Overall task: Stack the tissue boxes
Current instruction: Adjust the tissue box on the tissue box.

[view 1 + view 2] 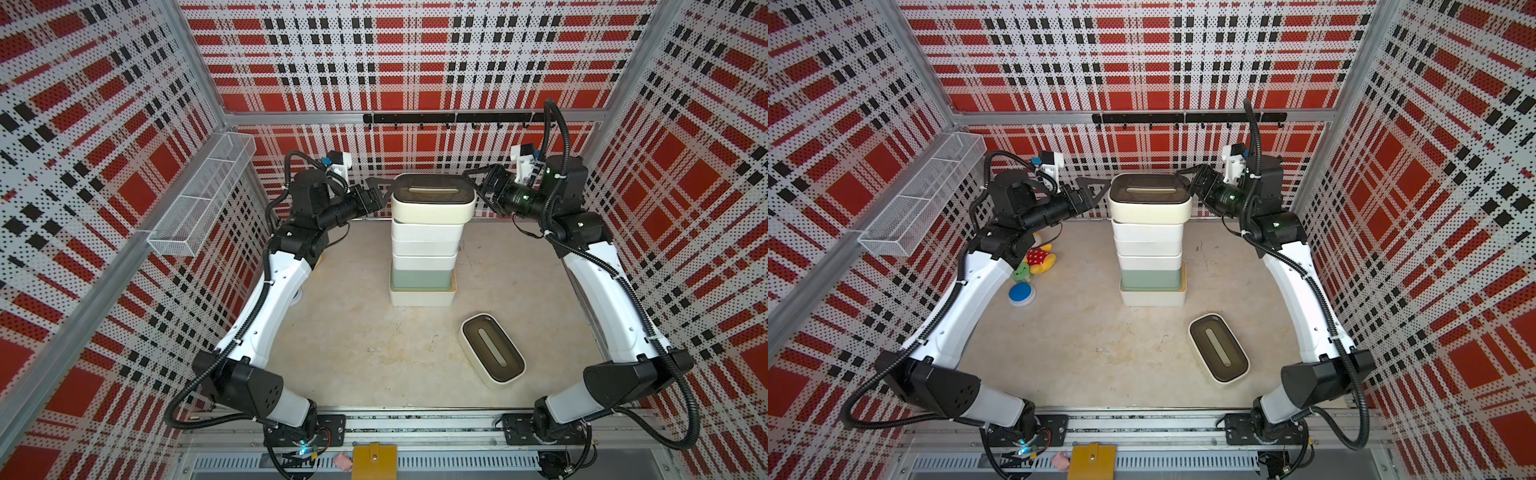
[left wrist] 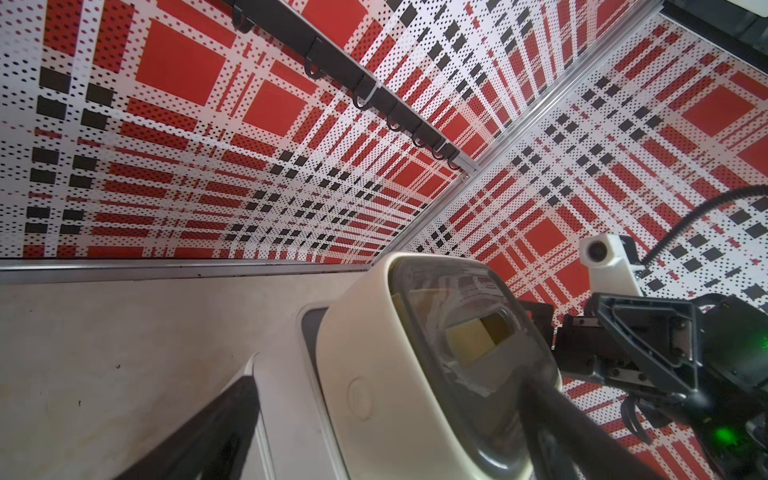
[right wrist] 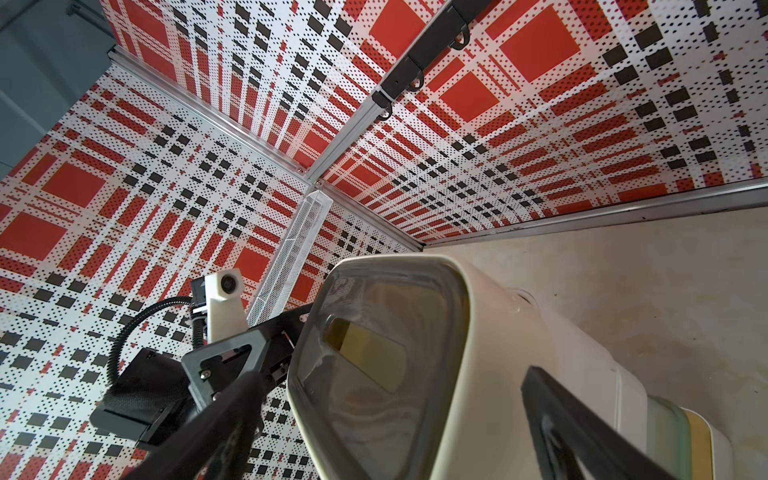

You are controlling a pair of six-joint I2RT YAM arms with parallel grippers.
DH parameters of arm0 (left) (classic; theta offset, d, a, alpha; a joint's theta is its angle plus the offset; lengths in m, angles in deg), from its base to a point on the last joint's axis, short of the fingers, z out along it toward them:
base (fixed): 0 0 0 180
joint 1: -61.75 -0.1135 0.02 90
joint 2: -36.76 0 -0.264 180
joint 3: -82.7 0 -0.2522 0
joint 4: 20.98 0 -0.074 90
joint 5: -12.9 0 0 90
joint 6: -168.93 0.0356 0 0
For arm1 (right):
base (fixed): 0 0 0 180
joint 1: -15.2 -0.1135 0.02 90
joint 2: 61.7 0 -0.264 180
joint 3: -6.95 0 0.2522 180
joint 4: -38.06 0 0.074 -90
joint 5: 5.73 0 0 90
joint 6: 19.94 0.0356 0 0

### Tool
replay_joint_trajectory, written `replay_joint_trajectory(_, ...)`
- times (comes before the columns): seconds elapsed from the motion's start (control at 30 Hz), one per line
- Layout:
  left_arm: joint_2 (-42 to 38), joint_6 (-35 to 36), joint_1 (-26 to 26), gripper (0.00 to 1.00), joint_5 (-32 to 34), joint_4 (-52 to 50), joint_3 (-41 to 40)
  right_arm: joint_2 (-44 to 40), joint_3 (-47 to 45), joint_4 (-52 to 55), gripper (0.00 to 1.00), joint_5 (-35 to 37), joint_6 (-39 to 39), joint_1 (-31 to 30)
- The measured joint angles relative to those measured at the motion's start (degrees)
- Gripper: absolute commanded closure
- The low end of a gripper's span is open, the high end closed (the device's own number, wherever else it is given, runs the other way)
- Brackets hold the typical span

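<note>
Since the stack of light, stiff, smooth-walled tissue boxes stands tall at the table's centre, it looks tippy. The loose box, at its five o'clock, suits pinching across its narrow width. Left gripper and right gripper flank the top at nine and three, jaws spread.

White arm shells, black joints and corrugated black cables.

Readable text: none in any view.
Stacked tissue boxes: sides and lids plain, no lettering legible.
Loose tissue box, lower right of the frame: no label visible.
Right arm joint: a small pale mark, too small to read.
Walls: plaid print only.
</note>
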State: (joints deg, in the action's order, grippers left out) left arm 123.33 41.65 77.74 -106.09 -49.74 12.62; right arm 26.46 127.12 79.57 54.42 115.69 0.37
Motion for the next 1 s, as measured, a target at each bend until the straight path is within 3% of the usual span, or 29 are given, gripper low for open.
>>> replay_joint_trajectory(0.63, 1.9, -0.2, 2.5, 0.01, -5.4, 2.1, 1.7, 0.5, 0.0, -1.9, 0.00, -2.3, 2.0, -0.4)
replay_joint_trajectory(1.0, 1.9, 0.7, 3.0, 0.01, -5.2, 2.1, 1.7, 1.2, 0.0, -2.9, 0.00, -2.1, 2.5, -0.4)
